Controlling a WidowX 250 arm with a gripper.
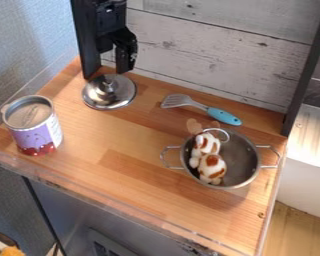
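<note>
Metal pot (244, 156) bears a spotted plush toy (211, 165); silver lid (121, 96) lies just below my gripper (122, 66), which is wide open; crooked descent could push this lid away.

There is one fixed camera; it looks from above, at a slant, down on the light-brown wooden rectangular counter (122, 145) and toward the whitewashed plank wall (209, 45) behind.

Turquoise handle (224, 116) on spatula (180, 101)
</note>
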